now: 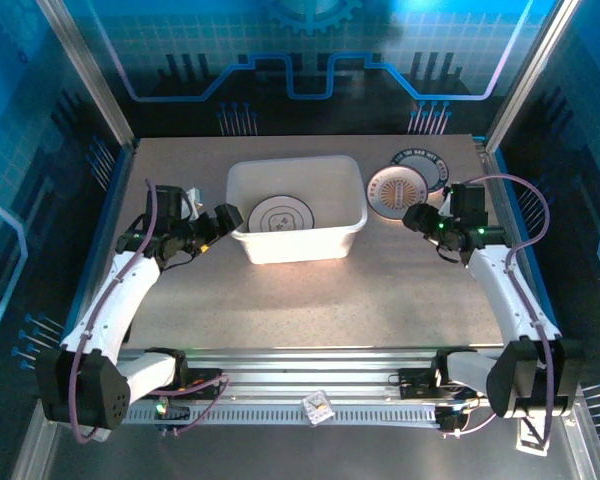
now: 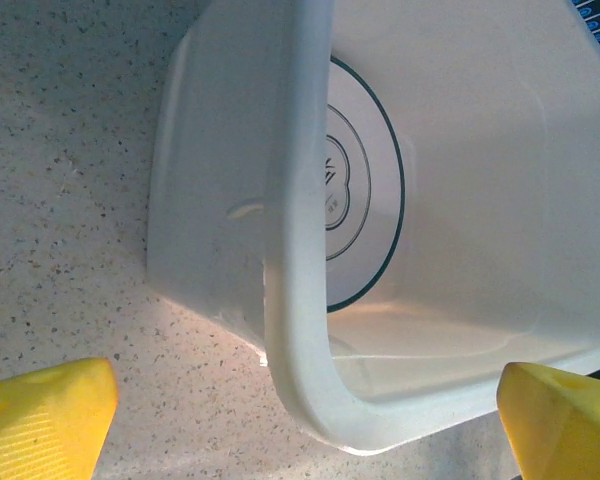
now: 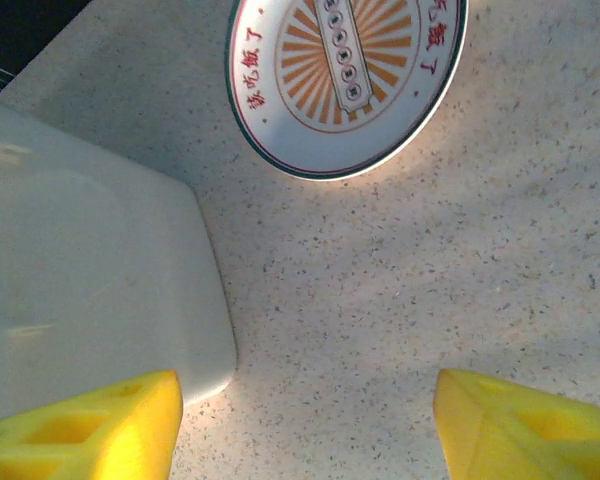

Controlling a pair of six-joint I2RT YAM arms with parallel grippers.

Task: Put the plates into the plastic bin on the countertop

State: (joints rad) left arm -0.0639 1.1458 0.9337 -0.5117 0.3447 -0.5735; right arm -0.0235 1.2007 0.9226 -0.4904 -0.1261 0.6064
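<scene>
The white translucent rectangular plastic bin [image 1: 295, 161] sits mid-bench on the beige speckled bench [image 1: 310, 290]. One white plate with a thin dark ring [image 1: 280, 215] lies flat inside it. Just right of the bin lies a round plate with an orange sunburst face [image 3: 345, 80], and a dark-rimmed plate [image 1: 427, 160] lies partly tucked behind it.

The right claw [image 1: 416, 216] is spread wide and empty, hovering just short of the sunburst plate. That plate lies flat, so the fingers could skid it along the bench or onto its neighbour rather than get under its rim. A wide swing could also clip the bin's corner.

The left claw [image 1: 226, 219] is spread too, holding nothing, with the bin's end rim between its fingers. A stray move there would likely shove or tip the bin.
</scene>
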